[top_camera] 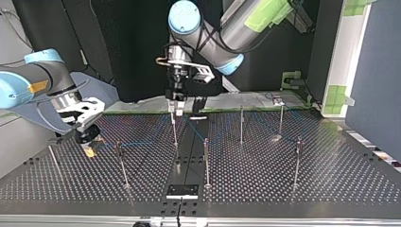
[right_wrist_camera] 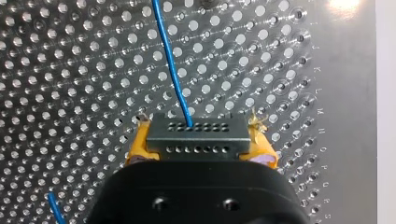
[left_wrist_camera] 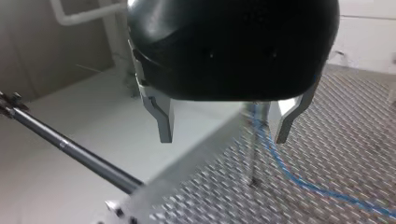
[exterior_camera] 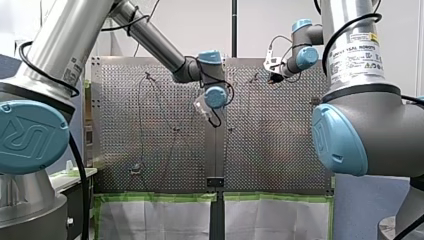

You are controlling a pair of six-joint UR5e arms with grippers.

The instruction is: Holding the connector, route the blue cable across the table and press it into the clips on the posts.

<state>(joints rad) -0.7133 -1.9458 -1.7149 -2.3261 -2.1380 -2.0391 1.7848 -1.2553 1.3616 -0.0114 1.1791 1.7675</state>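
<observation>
Top view, left to right.

- **Far left:** the right gripper (top_camera: pixel 89 141) is low over the perforated table (top_camera: pixel 265 184), just beside the edge post (top_camera: pixel 53 158).
- **Right wrist view:** the yellow pads (right_wrist_camera: pixel 139 147) are clamped on both ends of the grey connector (right_wrist_camera: pixel 196 137), which has two rows of small holes on its face. The blue cable (right_wrist_camera: pixel 170 65) leaves the upper row and runs away across the plate ahead of the gripper. A second short bit of blue shows beside the gripper body.
- **Next along:** the cable shows as a faint blue line from the right gripper toward the middle, passing the front-left post (top_camera: pixel 122 163). Can't tell if it sits in that clip.
- **Centre:** the left gripper (top_camera: pixel 176 109) points straight down, right at the top of the centre post (top_camera: pixel 174 130).
- **Left wrist view:** the metal fingers (left_wrist_camera: pixel 164 122) are spread wide with nothing held between them. One post (left_wrist_camera: pixel 254 144) stands ahead, nearer one finger, with the cable passing it and trailing off over the plate. Another post (left_wrist_camera: pixel 74 149) crosses diagonally beside the gripper.
- **Right of centre:** four more posts stand well apart: post (top_camera: pixel 206 161), post (top_camera: pixel 241 124), post (top_camera: pixel 281 118), post (top_camera: pixel 298 161).
</observation>
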